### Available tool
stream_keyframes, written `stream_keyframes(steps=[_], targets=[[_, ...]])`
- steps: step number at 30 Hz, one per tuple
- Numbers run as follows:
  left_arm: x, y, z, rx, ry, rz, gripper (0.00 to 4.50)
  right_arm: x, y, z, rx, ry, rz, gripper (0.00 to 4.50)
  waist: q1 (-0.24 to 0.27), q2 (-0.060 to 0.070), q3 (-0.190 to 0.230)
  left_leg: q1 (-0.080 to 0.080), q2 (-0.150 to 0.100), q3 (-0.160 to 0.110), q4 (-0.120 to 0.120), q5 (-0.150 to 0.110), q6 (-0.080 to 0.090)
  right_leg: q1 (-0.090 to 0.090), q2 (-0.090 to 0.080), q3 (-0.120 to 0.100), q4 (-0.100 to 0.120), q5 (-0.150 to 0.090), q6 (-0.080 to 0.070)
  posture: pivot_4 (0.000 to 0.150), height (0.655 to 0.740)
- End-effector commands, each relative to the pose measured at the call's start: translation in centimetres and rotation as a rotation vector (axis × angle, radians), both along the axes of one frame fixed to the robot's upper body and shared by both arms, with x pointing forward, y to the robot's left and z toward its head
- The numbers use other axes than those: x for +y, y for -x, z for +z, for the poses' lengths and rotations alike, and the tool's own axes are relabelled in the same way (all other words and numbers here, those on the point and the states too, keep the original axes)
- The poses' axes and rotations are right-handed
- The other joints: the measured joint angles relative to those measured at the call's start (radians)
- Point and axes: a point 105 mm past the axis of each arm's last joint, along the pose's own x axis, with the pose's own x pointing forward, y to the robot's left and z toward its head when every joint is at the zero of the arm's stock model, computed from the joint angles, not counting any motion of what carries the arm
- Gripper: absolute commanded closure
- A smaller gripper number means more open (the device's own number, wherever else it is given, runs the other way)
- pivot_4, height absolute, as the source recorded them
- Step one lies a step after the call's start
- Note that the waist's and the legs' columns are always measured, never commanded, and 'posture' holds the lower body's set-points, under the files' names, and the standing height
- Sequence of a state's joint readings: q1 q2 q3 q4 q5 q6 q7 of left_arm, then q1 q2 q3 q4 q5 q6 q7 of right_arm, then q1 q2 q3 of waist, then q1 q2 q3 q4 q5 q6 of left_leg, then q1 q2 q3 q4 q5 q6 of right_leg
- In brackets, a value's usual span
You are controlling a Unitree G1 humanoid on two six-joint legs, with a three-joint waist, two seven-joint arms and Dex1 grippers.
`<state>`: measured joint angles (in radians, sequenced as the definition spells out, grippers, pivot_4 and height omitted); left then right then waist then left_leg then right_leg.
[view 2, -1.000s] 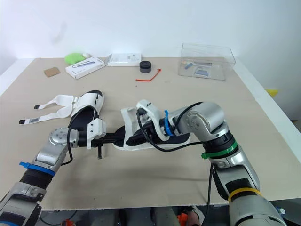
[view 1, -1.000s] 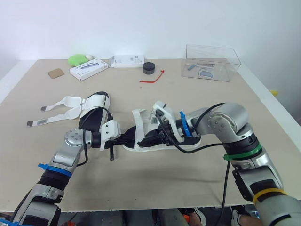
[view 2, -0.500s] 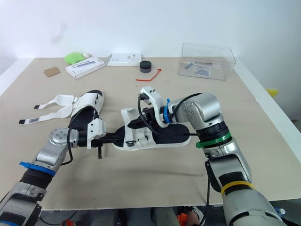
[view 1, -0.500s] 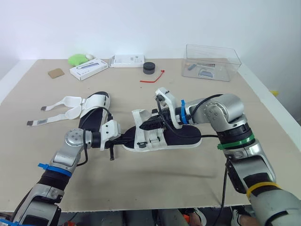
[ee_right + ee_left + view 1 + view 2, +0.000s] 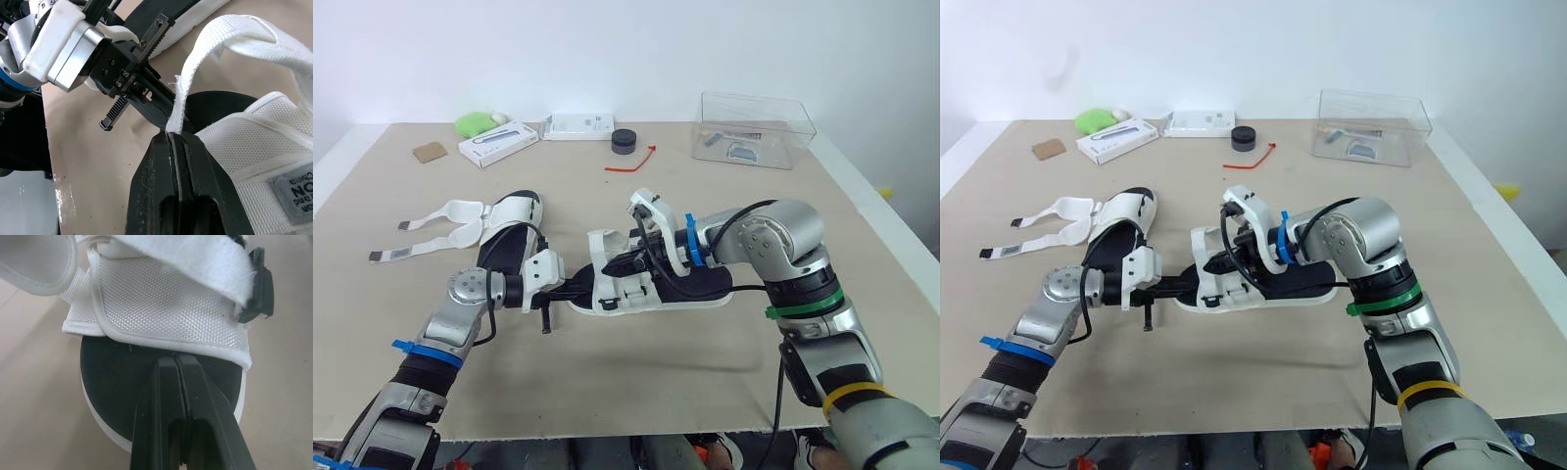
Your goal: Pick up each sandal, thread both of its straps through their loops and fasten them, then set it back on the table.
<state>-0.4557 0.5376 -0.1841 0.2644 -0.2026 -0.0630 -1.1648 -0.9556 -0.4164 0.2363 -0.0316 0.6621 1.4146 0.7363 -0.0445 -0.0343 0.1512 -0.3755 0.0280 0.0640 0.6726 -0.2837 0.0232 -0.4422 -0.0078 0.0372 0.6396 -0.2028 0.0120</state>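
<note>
A white sandal (image 5: 658, 286) with a black footbed lies flat near the middle of a beige bench (image 5: 705, 377), between the robot's two arms. The left gripper (image 5: 579, 288) reaches in from the left. Its two black fingers (image 5: 164, 396) are pressed together with nothing between them, and their tips rest on the black footbed at one end of the sandal, just below a white woven panel. The right gripper (image 5: 174, 138) comes in from the right, over the sandal. Its fingers are closed on the edge of a loose white strap (image 5: 230, 28), which rises from the pinch and arches over the sandal's white upper. A second sandal (image 5: 509, 233) lies on the bench just beyond the left arm, with its two white straps unfastened and spread out flat to the left. Along the far edge of the bench sit a clear plastic box (image 5: 756, 127), a small black round object (image 5: 624, 140), a red tie (image 5: 631, 162), two white boxes (image 5: 497, 143), a green object (image 5: 475, 123) and a brown card (image 5: 429, 152).
</note>
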Motion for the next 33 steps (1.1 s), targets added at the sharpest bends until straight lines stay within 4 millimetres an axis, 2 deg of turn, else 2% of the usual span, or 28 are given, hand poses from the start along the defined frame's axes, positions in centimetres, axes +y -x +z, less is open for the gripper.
stream_keyframes(steps=[1, 8, 20, 22, 24, 30, 31, 33], targets=[[1.1, -0.1, -2.1, 0.069, -0.069, 0.050, 4.50, 0.5, 0.9, 0.0, -0.028, 0.001, 0.044, 4.38, 0.000, 0.000, 0.000, 0.000, 0.000, 0.000, 0.000, 0.000, 0.000, 0.000, 0.000, 0.000, 0.000, 0.000, 0.000, 0.150, 0.7400], [1.0, -0.1, -2.1, 0.070, -0.070, 0.047, 4.50, 0.4, 1.2, -1.5, -0.077, 0.041, 0.062, 4.38, 0.000, 0.000, 0.000, 0.000, 0.000, 0.000, 0.000, 0.000, 0.000, 0.000, 0.000, 0.000, 0.000, 0.000, 0.001, 0.150, 0.7400], [1.1, 0.0, -2.3, 0.074, -0.078, 0.052, 4.50, -0.1, 2.9, -2.5, -0.074, 0.066, 0.121, 4.38, 0.000, 0.000, 0.000, 0.000, 0.000, 0.000, 0.000, 0.000, 0.000, 0.000, 0.000, 0.000, 0.000, 0.000, 0.001, 0.150, 0.7400], [1.1, 0.0, -2.4, 0.076, -0.079, 0.051, 4.50, -0.3, 3.4, -2.3, -0.092, 0.067, 0.154, 3.95, 0.000, 0.000, 0.000, 0.000, 0.000, 0.000, 0.000, 0.000, 0.000, 0.000, 0.000, 0.000, 0.000, -0.001, 0.001, 0.150, 0.7400], [1.1, 0.1, -2.4, 0.077, -0.080, 0.048, 4.50, -0.5, 3.6, -1.8, -0.110, 0.057, 0.178, 3.31, 0.000, 0.000, 0.000, 0.000, 0.000, 0.000, 0.000, 0.000, 0.000, 0.000, 0.000, 0.000, 0.000, -0.001, 0.001, 0.150, 0.7400], [1.0, 0.2, -2.4, 0.082, -0.082, 0.038, 4.50, -2.6, 3.4, 1.3, -0.208, -0.017, 0.202, 0.34, 0.001, 0.000, 0.000, 0.000, 0.000, -0.001, 0.000, 0.000, 0.000, 0.000, 0.000, -0.001, 0.000, -0.002, 0.001, 0.150, 0.7400], [1.0, 0.2, -2.4, 0.082, -0.083, 0.036, 4.50, -3.0, 3.8, 2.0, -0.207, -0.042, 0.221, 0.10, 0.001, 0.000, 0.001, 0.000, 0.000, -0.001, 0.000, 0.000, 0.000, 0.000, 0.000, -0.001, 0.000, -0.002, 0.001, 0.150, 0.7400], [1.0, 0.3, -2.4, 0.083, -0.084, 0.034, 4.50, -3.5, 5.3, 3.2, -0.171, -0.105, 0.281, 0.10, 0.002, 0.000, 0.001, 0.000, 0.000, -0.001, 0.000, 0.000, 0.000, 0.000, 0.000, -0.001, 0.000, -0.002, 0.001, 0.150, 0.7400]])
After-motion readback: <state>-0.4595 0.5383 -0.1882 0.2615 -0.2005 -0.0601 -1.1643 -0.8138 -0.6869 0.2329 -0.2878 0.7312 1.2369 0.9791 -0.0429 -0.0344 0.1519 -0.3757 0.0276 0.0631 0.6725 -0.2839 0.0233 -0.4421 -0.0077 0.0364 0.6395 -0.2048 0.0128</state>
